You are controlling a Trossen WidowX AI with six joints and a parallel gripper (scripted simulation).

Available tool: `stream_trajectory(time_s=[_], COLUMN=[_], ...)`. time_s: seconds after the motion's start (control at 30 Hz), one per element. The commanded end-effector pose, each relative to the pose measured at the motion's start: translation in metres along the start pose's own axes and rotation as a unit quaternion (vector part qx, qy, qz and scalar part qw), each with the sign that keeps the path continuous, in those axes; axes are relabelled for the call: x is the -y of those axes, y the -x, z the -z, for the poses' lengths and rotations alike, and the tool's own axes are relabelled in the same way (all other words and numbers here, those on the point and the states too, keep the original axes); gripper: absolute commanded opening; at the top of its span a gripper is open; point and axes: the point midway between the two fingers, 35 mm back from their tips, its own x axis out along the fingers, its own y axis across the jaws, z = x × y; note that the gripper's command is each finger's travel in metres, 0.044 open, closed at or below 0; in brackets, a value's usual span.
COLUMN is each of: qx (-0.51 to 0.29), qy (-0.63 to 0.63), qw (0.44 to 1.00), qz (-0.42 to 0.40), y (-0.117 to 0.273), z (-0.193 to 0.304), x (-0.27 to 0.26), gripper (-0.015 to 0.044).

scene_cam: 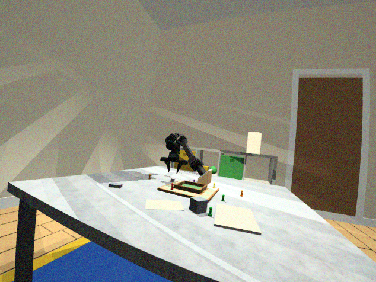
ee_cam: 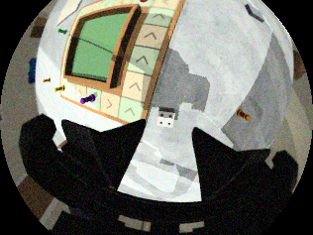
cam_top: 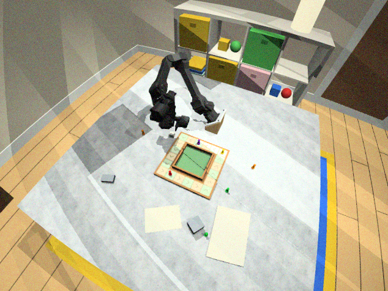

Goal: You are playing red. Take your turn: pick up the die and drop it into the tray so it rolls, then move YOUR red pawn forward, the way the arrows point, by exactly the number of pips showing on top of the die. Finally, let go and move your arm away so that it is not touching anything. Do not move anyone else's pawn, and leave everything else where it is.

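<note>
One die (cam_top: 171,134) on the surface off the board's (cam_top: 163,170) corner, below my tool (cam_top: 174,124). Exterior: tool (scene_cam: 173,167) hangs above it, part-open, empty. Wrist: die (ee_cam: 165,116) ahead, centred between the jaws.

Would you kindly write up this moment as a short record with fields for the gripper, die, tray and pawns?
gripper: open, holding nothing, above the table, fingers either side of the die in the wrist view
die: on the table beside the board's corner, outside the tray, not yet picked up
tray: green floor, wooden rim, in the middle of the board; nothing in it
red pawn: on the board's track, near a corner
purple pawn: on the track
yellow pawn: on the track
off board: orange and green pawns on the table
</note>
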Motion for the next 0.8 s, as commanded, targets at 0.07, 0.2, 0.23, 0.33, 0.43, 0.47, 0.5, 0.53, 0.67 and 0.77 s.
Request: stream_trajectory(time_s=[0.07,0.2,0.23,0.33,0.43,0.47,0.5,0.53,0.67,0.77], qx=[-0.009,-0.009,-0.009,-0.009,-0.009,-0.009,-0.009,-0.009,-0.009,-0.009], qy=[0.012,0.012,0.012,0.012,0.012,0.012,0.012,0.012,0.011,0.011], qw=[1.0,1.0,1.0,1.0,1.0,1.0,1.0,1.0,1.0,1.0], qz=[-0.004,-0.004,-0.004,-0.004,-0.004,-0.004,-0.004,-0.004,-0.005,-0.004], y=[-0.006,-0.015,-0.019,-0.022,-0.025,-0.026,-0.028,-0.029,-0.036,-0.041], z=[0.007,0.007,0.007,0.007,0.007,0.007,0.007,0.007,0.007,0.007], x=[-0.003,-0.003,-0.003,-0.003,-0.003,-0.004,-0.004,-0.004,-0.004,-0.004], gripper=[0.0275,0.0275,0.0275,0.0275,0.0275,0.0275,0.0275,0.0275,0.0275,0.0275])
